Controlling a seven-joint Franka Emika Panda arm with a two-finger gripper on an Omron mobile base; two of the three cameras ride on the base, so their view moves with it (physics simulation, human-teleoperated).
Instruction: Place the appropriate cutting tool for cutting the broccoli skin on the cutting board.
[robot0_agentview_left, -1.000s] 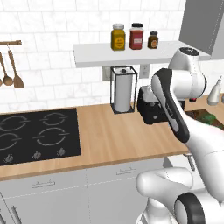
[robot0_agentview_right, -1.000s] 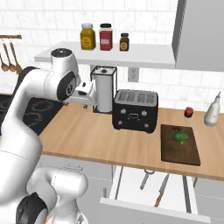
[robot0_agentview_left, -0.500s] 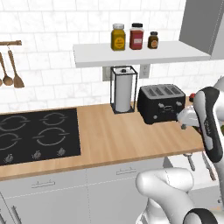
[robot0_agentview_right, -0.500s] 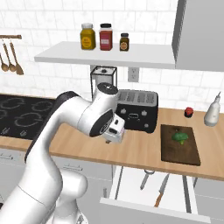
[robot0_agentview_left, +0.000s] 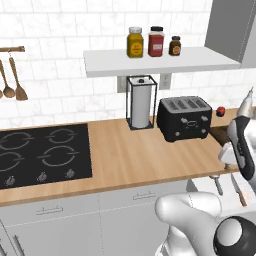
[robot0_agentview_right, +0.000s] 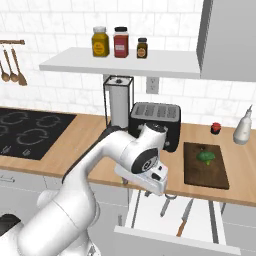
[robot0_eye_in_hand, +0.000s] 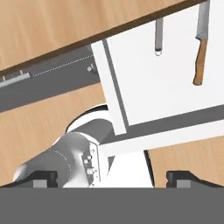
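No readable text, brand, number or sign anywhere. Labels on the yellow glass jar (robot0_agentview_right: 100, 42), the red glass jar (robot0_agentview_right: 120, 42) and the small brown glass jar (robot0_agentview_right: 142, 48) on the white wall shelf (robot0_agentview_right: 125, 62) too blurred to read.

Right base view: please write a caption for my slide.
Open gripper above the open drawer; broccoli on the cutting board.
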